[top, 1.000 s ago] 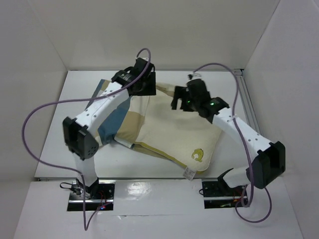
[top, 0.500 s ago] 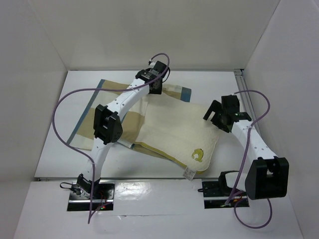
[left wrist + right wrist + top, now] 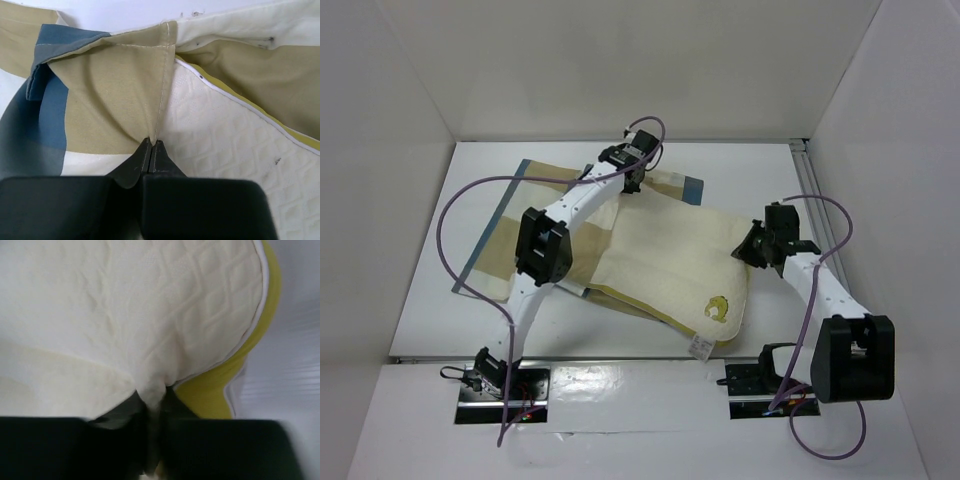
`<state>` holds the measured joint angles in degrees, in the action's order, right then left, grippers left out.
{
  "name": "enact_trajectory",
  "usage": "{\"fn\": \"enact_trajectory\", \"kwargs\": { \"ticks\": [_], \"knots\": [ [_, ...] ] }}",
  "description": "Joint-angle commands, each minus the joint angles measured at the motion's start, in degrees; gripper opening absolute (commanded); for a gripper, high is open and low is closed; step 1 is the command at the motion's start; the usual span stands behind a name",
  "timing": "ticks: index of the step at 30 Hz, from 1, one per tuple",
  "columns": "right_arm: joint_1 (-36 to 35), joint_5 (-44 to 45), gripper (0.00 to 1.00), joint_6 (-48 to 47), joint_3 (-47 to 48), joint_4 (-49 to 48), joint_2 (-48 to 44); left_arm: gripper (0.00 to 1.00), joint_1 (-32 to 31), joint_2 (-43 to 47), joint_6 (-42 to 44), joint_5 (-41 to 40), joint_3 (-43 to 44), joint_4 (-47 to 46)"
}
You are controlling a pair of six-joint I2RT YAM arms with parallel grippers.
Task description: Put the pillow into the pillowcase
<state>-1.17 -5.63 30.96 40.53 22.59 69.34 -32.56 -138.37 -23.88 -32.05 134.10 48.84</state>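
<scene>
Looks mid-stuffing, with left claw (image 3: 151, 143) pinching the pillowcase (image 3: 105, 95) hem at upper centre and right claw (image 3: 155, 392) nipping the right edge of the pillow (image 3: 670, 250), so probably needs shoving leftward into the opening next.

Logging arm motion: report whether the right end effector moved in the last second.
Yes: the right end effector went right, toward the side rail, and nearer, onto the pillow edge.

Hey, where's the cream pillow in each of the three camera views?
Top external: the pillow lies centre-right of the picture.
Left wrist: the pillow is the quilted cream at lower right.
Right wrist: the pillow fills the upper frame.
Shared landmark: its yellow edge.
</scene>
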Motion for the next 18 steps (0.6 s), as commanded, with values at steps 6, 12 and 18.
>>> {"fn": "enact_trajectory", "kwargs": {
  "ticks": [6, 12, 18],
  "knots": [
    [-7.4, -17.4, 0.00, -2.6, 6.9, -9.3, -2.6, 0.00, -0.4, 9.1, 4.2, 24.0, -4.5, -9.2],
    [-18.9, -16.2, 0.00, -5.7, 19.0, -5.5, -8.0, 0.00, -2.5, 18.7, 3.4, 45.8, -6.8, -9.9],
    [-23.2, -14.3, 0.00, -7.0, 16.3, -2.7, -9.9, 0.00, -2.5, 22.0, -1.3, 47.5, -11.2, -10.7]
  ]
}}
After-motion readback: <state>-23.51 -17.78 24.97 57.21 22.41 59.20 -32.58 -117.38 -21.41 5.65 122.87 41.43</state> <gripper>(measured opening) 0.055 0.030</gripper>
